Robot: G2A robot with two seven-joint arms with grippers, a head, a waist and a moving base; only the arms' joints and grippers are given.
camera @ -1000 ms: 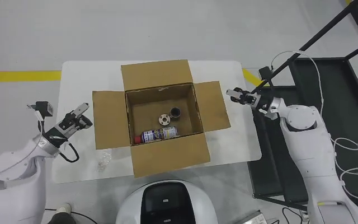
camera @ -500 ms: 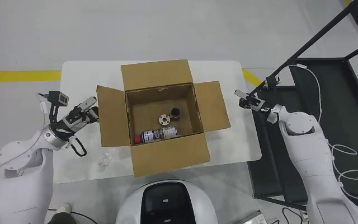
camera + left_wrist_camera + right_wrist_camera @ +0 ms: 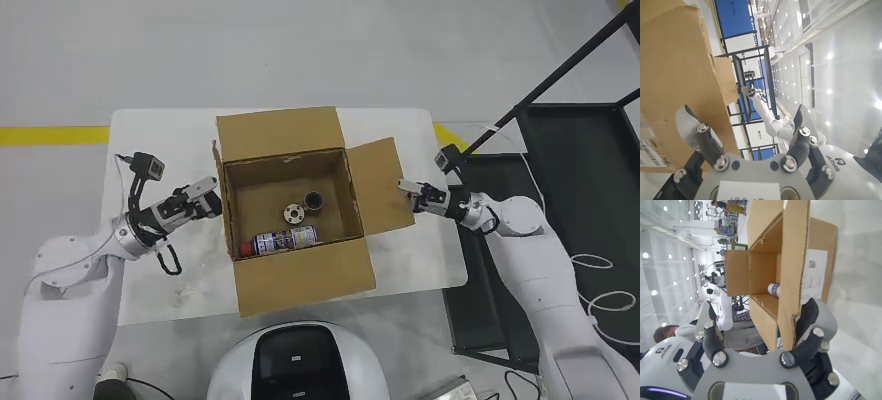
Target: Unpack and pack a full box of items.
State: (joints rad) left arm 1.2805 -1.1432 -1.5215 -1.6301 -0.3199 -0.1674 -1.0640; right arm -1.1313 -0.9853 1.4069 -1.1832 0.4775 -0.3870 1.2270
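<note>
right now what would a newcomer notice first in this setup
An open cardboard box sits on the white table, with a can lying beside two small round parts inside. The left gripper, open, is against its upright left flap; the right gripper, open, is at the right flap edge.

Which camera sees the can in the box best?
The top view: the can lies on its side on the box floor, its whole length in sight. The right wrist view catches just one end of it past the right flap. The left wrist view faces the outer side of the left flap.
</note>
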